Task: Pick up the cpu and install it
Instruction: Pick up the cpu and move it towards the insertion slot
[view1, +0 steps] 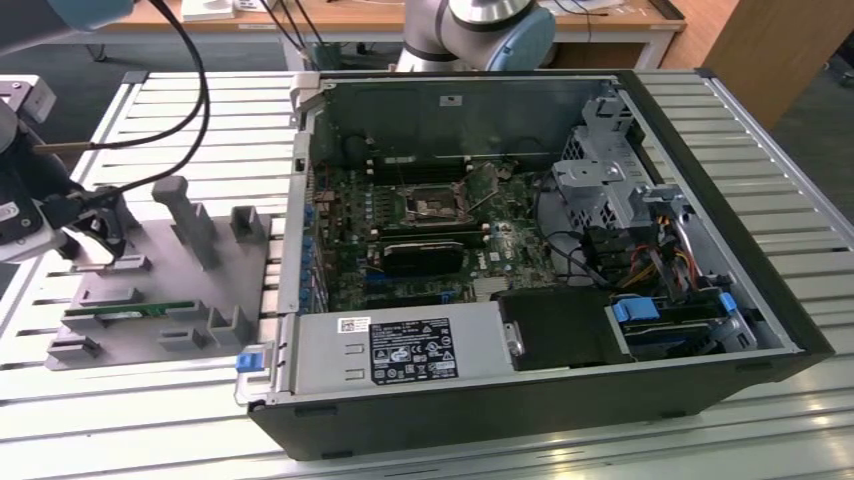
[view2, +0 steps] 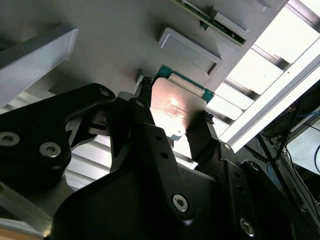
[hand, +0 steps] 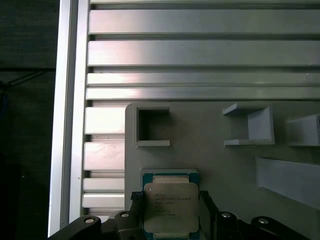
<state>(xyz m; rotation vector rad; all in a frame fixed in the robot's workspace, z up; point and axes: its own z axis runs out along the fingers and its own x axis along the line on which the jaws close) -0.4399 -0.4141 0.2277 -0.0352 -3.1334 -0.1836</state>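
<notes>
Black fingers (view2: 137, 117) of the gripper (view2: 175, 104) stand nearest in the second wrist view. They stand wide apart, one tip against each of two opposite edges of the cpu (view2: 172, 111). The gripper has the cpu between its tips. Whether the chip is raised clear of the surface under it or rests on it, I cannot tell.

In the first wrist view the cpu shows its silver-grey metal top plate with a thin green rim around it. It lies flat between the tips over the grey holder plate (hand: 200, 150), close to that plate's edge. Farther along the plate stand a small square pocket (hand: 152, 125), open on one side, and an open-ended bracket (hand: 252, 125). Beyond the plate run the aluminium slats of the bench (hand: 200, 50).

In the exterior view the arm (view1: 27, 215) reaches down over the holder at the exterior view's left. A thin green memory stick (view1: 127, 310) lies in a slot of the same holder. Just beside the holder, to the exterior view's right, an open computer case (view1: 781, 290) lies on its side. A grey power supply box (view1: 400, 355) sits at its near edge. Deeper in, the motherboard (view1: 350, 215) carries a square socket (view1: 437, 205), well apart from the gripper. Behind the case stands a grey and blue arm joint (view1: 481, 35).
</notes>
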